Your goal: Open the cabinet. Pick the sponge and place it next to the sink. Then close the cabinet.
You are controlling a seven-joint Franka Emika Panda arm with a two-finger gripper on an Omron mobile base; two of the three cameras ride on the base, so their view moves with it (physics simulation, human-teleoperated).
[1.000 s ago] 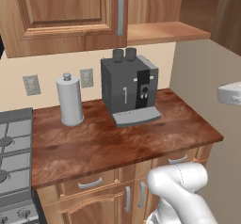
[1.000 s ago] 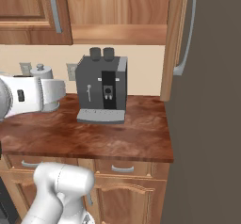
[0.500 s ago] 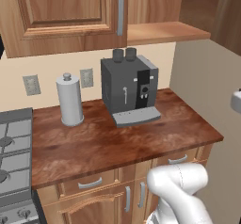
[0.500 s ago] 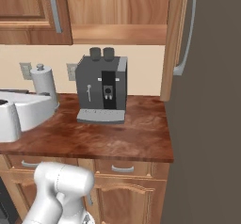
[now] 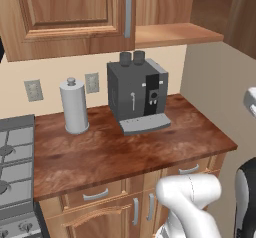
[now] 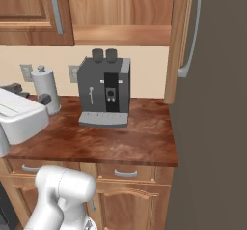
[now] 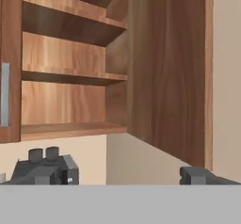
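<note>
Cabinet [image 5: 70, 17] hangs on the wall above the counter, its left door shut with the grey bar handle [image 5: 128, 9] at the door's right edge, and its right half standing open. In the left base view the open half shows a bare wooden floor board [image 5: 175, 34] and a dark inner side; the top is cut off by the frame. The right base view shows what that one does not: the right door [image 6: 181, 40] swung out towards the camera, seen nearly edge-on, its curved grey handle [image 6: 190, 35] facing right. The hand view looks up into the open half and gives the shelves [image 7: 70, 75] one above the other, with the inner face of the open door [image 7: 169, 72] at the right; nothing can be made out lying on the boards that show.

Below the cabinet a dark grey coffee machine [image 5: 137, 94] stands on the reddish-brown counter [image 5: 125, 152], a grey paper-towel roll [image 5: 74, 107] to its left near two wall sockets [image 5: 34, 90]. A stove [image 5: 12, 167] is cut off at the left edge of the left base view. Low cabinets with short grey handles [image 5: 95, 196] run under the counter.

The gripper [image 7: 117, 176] shows just two dark fingertips [image 7: 195, 175] at the bottom of the hand view, set wide apart with nothing between them; the coffee machine's top sits behind the left tip, so that tip is hard to separate from it.
</note>
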